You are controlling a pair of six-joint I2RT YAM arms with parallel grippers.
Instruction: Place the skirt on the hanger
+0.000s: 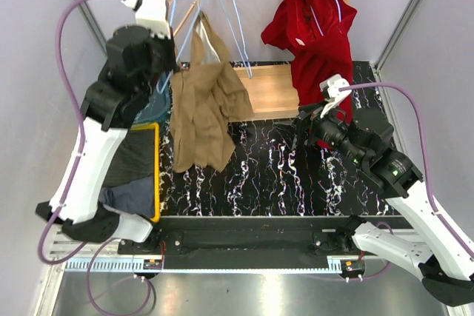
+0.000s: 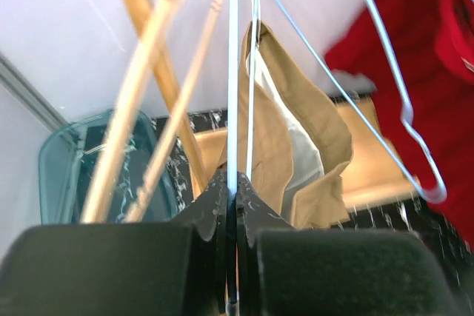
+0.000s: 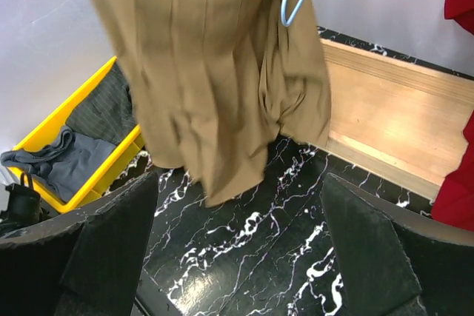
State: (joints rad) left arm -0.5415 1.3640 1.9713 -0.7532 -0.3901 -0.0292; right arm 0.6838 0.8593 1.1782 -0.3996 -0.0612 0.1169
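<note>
The tan skirt (image 1: 204,109) hangs from a blue wire hanger (image 2: 232,72) at the far left, its hem loose over the black marbled table (image 1: 281,175), which lies open to its right. The left gripper (image 2: 232,192) is pinched tight on that wire. The right gripper (image 3: 237,253) gapes wide and holds nothing. There are three blue hangers, one red garment (image 1: 318,35) and one yellow bin (image 1: 155,175).

Bright, even light; blurry wrist foregrounds.

From above and behind we look down on the table (image 1: 259,175); our left wrist looks up along the hanger (image 2: 232,72), right wrist down; all share the skirt (image 1: 200,109).
</note>
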